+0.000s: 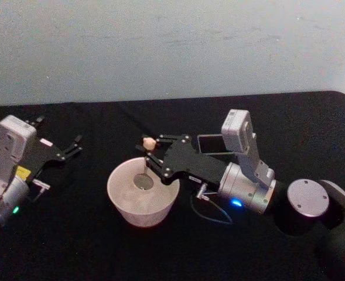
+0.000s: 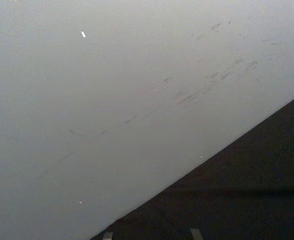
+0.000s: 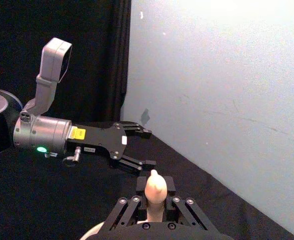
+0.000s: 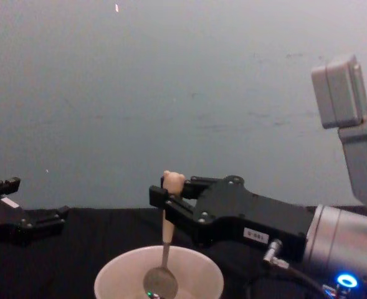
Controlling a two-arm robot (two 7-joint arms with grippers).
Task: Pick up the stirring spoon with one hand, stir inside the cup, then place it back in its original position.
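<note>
Head view: the right gripper [image 1: 153, 153] is clamped on the stirring spoon [image 1: 149, 143] just below its bear head. The round metal bowl hangs inside the cup [image 1: 123, 205], mid-table and nearer the front edge. The grey holder [image 1: 211, 144] stands behind it. The left gripper [image 1: 74, 146] is parked near the left edge, fingers spread and empty.

Left wrist view: the table [image 2: 246, 195] meets the wall.

Right wrist view: the cream handle stands upright between the pads.

Chest view: the spoon hangs vertical, bowl low in the cup. Stir in small circles, clear of the thin rim, so the cup does not shift.
</note>
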